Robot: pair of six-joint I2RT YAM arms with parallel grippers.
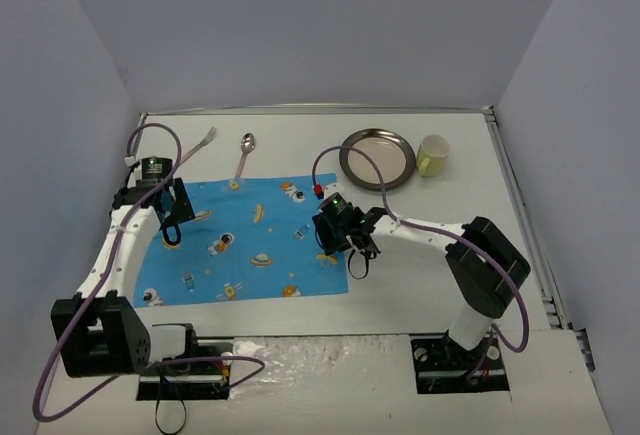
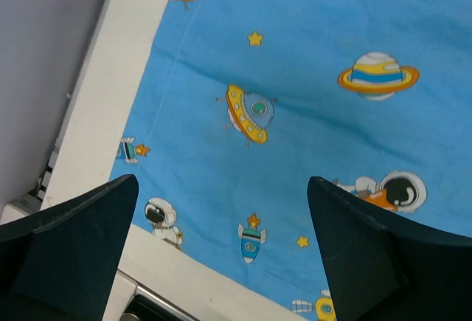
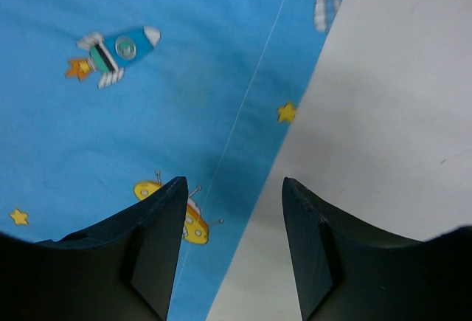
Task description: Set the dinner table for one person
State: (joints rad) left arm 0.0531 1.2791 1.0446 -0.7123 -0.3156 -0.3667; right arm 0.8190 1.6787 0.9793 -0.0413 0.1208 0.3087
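Observation:
The white dinner table (image 1: pixel 420 285) carries a blue cartoon-printed mat (image 1: pixel 255 240) at centre left. A metal spoon (image 1: pixel 246 150) and a pale fork (image 1: pixel 207 140) lie beyond the mat's far edge. A round metal plate (image 1: pixel 377 158) and a pale yellow cup (image 1: pixel 434 155) stand at the back right. My left gripper (image 1: pixel 172 233) is open and empty over the mat's left edge (image 2: pixel 310 114). My right gripper (image 1: pixel 357 260) is open and empty, its jaws straddling the mat's right edge (image 3: pixel 147 114) where it meets the bare table (image 3: pixel 383 99).
Grey walls close in the table on the left, back and right. The table's metal edge (image 2: pixel 88 269) runs near the left gripper. Purple cables loop from both arms over the table.

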